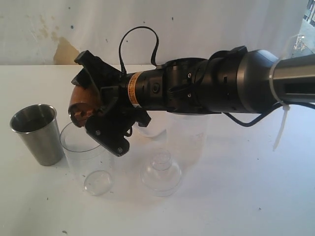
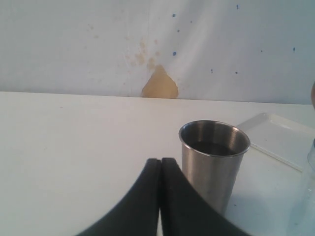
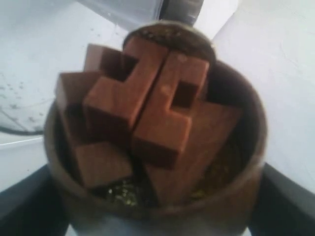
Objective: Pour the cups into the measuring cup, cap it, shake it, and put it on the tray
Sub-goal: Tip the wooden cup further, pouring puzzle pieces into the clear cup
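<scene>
My right gripper reaches across to the left and is shut on the brown wooden cup, which is tipped on its side above the clear measuring cup. The right wrist view looks into the wooden cup, between the fingers of the right gripper. It holds several wooden blocks and some greenish bits. The steel tumbler stands upright to the left of the measuring cup. My left gripper is shut on nothing, well short of the tumbler. The white tray lies past the tumbler.
A clear dome-shaped cap sits on the table right of the measuring cup. A frosted plastic tub stands behind it, under my right arm. A stained white wall closes the back of the table.
</scene>
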Robot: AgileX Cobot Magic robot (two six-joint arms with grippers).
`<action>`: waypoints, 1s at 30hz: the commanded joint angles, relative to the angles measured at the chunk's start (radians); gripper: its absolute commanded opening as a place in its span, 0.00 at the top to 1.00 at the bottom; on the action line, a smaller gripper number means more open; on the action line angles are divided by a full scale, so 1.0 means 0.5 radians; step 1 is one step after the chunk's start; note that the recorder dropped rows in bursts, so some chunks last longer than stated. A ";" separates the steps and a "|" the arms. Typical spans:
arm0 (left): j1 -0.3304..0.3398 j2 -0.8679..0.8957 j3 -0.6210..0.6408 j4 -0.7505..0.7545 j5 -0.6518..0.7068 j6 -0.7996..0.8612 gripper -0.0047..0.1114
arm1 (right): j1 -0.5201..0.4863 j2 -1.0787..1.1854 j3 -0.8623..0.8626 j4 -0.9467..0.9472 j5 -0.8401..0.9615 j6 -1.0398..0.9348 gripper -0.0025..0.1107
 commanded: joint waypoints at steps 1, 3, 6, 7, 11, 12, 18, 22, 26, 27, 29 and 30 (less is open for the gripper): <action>0.003 -0.007 0.004 -0.010 -0.014 -0.005 0.95 | -0.001 -0.010 -0.019 0.006 -0.037 -0.044 0.98; 0.003 -0.007 0.004 -0.010 -0.014 -0.005 0.95 | -0.001 -0.014 -0.019 0.006 -0.054 -0.135 0.98; 0.003 -0.007 0.004 -0.010 -0.014 -0.005 0.95 | -0.001 -0.014 -0.019 0.006 -0.095 -0.218 0.98; 0.003 -0.007 0.004 -0.010 -0.014 -0.005 0.95 | -0.001 -0.014 -0.019 0.006 -0.091 -0.227 0.98; 0.003 -0.007 0.004 -0.010 -0.014 -0.005 0.95 | -0.001 -0.014 -0.019 0.006 -0.091 -0.289 0.98; 0.003 -0.007 0.004 -0.010 -0.014 -0.005 0.95 | -0.001 -0.014 -0.019 0.006 -0.095 -0.293 0.98; 0.003 -0.007 0.004 -0.010 -0.014 -0.005 0.95 | -0.001 -0.014 -0.101 0.014 -0.100 -0.313 0.98; 0.003 -0.007 0.004 -0.010 -0.014 -0.005 0.95 | -0.001 -0.014 -0.104 0.014 -0.082 -0.313 0.98; 0.003 -0.007 0.004 -0.010 -0.014 -0.005 0.95 | -0.001 -0.014 -0.104 0.009 -0.082 -0.342 0.98; 0.003 -0.007 0.004 -0.010 -0.014 -0.005 0.95 | -0.001 -0.014 -0.104 0.010 -0.082 -0.353 0.98; 0.003 -0.007 0.004 -0.010 -0.014 -0.005 0.95 | -0.001 -0.014 -0.104 0.010 -0.082 -0.402 0.98; 0.003 -0.007 0.004 -0.010 -0.014 -0.005 0.95 | -0.001 -0.014 -0.104 0.010 -0.082 -0.434 0.98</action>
